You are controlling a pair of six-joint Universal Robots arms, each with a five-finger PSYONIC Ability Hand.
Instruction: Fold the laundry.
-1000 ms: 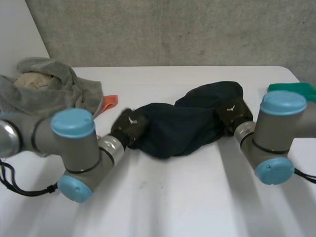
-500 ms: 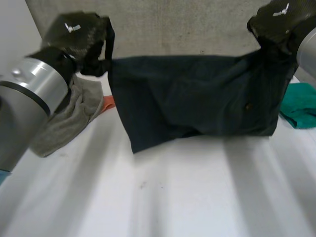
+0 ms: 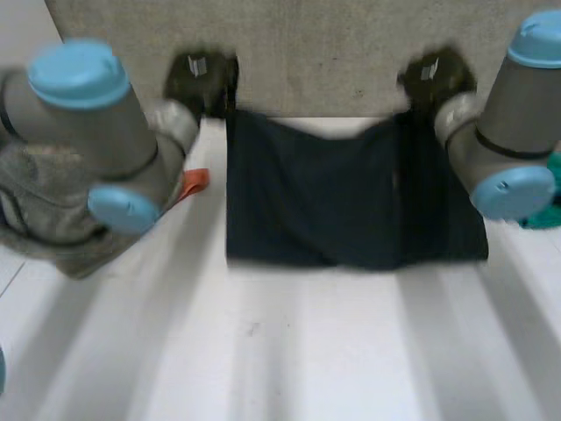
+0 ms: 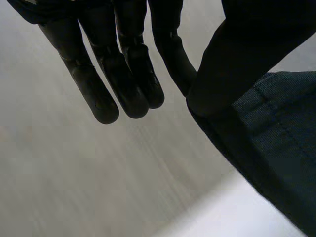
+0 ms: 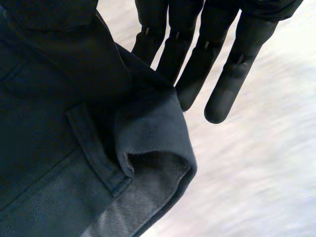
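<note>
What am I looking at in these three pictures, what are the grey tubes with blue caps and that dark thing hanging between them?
This is a robot with two arms at a white table. The grey tubes with blue caps are its arms; each ends in a black robot hand. The wide picture comes from a camera between and behind the arms, looking down. There the left robot hand and the right robot hand each pinch a top corner of a dark blue cloth, which hangs spread between them. The other two pictures come from cameras on the wrists, looking along each palm: the cloth is caught between thumb and fingers. Also on the table lie a grey garment, an orange item and a green cloth.
</note>
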